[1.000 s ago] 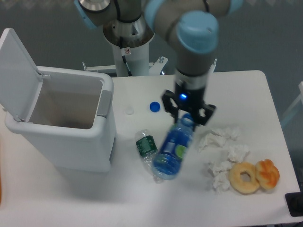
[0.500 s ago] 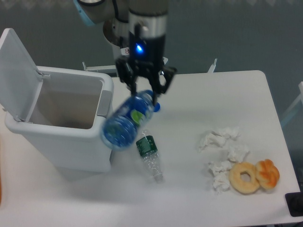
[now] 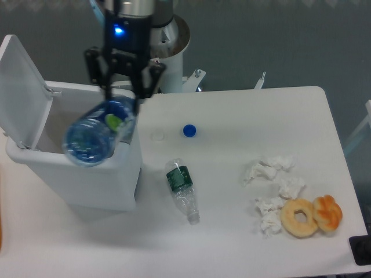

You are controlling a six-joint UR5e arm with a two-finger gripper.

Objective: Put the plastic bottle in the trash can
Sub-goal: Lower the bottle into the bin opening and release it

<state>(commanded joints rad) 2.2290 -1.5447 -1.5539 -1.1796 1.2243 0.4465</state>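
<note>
gripper [image 3: 123,92] fingers clasp the neck end of the plastic bottle [image 3: 95,134], which hangs tilted with its base swung toward the camera, up in the air over the right front part of the trash can [image 3: 87,179]. blue label and green lime mark show on the bottle's side. trash can stands at the left of the table [image 3: 232,231] with its flip lid [image 3: 20,87] raised upright on the left side, opening uncovered, grey latch on the rim just under the bottle. near the can's right side lies a small crushed bottle [image 3: 182,189] with a dark green label. loose blue cap [image 3: 189,131] sits farther back. crumpled tissues [image 3: 272,185] lie to the right, and a doughnut and a bread roll touch each other near the front right corner.
</note>
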